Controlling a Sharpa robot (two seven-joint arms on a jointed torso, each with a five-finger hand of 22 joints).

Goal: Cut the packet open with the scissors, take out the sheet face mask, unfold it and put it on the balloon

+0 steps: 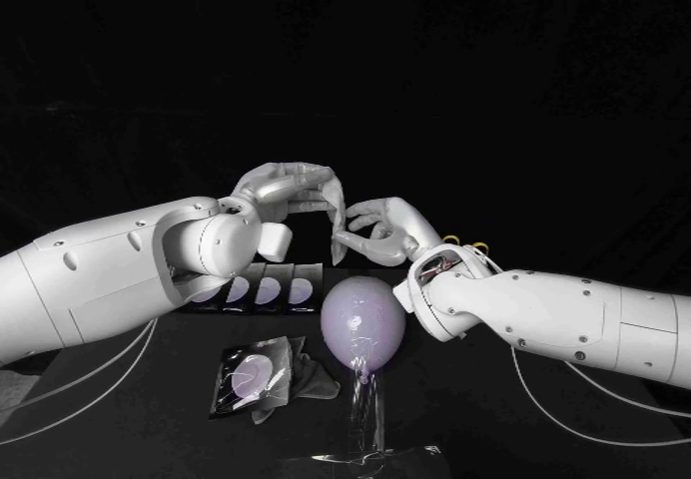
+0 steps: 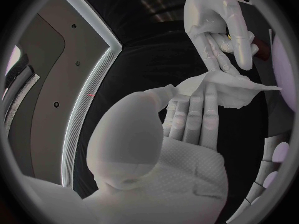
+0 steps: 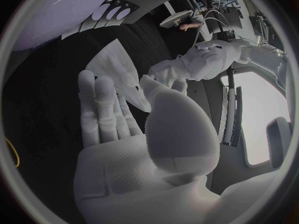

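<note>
White sheet face mask point(image 1: 336, 222) held up near the balloon point(image 1: 360, 321).
Left hand point(image 1: 284, 189) fingers hold it and right hand point(image 1: 380, 228) fingers reach to its edge; the opened packet point(image 1: 255, 377) lies on the bench point(image 1: 475, 429); unfolding and placing seem left.

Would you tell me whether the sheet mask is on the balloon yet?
Not yet: the left hand holds the sheet mask apart from the bare balloon.

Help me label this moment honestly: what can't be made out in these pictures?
- How far the sheet mask is unfolded: in the head view the left hand, which holds it, and the right hand cover its edges.
- How many are in the row of packets: in the head view the left arm overlaps one end.
- What the yellow object is: in the head view it is small and mostly behind the right arm.
</note>
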